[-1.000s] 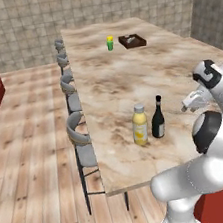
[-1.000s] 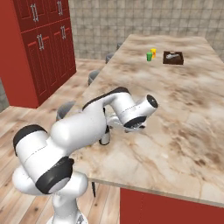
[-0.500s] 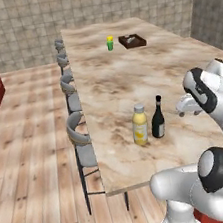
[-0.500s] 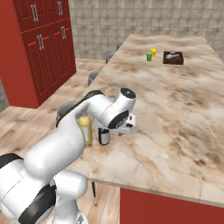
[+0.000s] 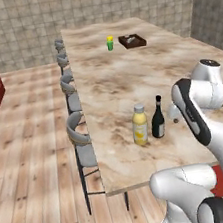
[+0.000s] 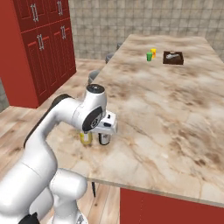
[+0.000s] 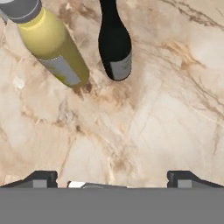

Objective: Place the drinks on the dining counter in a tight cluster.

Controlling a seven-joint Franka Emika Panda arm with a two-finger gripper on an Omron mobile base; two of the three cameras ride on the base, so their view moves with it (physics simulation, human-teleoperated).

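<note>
Two of the drinks stand upright side by side on the dining counter (image 5: 114, 82) near its front edge by the stools: a stout yellow juice bottle (image 5: 140, 125) with a pale cap and a taller dark wine bottle (image 5: 157, 119). My gripper (image 5: 174, 116) hovers just right of the wine bottle, above the marble. In the hand view the juice bottle (image 7: 54, 48) and the wine bottle (image 7: 114, 43) lie ahead of the gripper (image 7: 111, 179), whose fingertips (image 7: 41, 178) stand wide apart over bare counter (image 7: 153, 109) with nothing between them. From the right base view my arm covers most of both bottles.
A small green cup, a small yellow cup (image 5: 110, 43) and a dark tray (image 5: 132, 41) sit at the far end of the counter. Grey stools (image 5: 79, 133) line its left side. Red cabinets (image 6: 39, 43) stand across the wooden floor.
The arm has swung the hand in toward the two bottles and lower over the counter. The bottles have not moved, and the gripper has stayed open.
</note>
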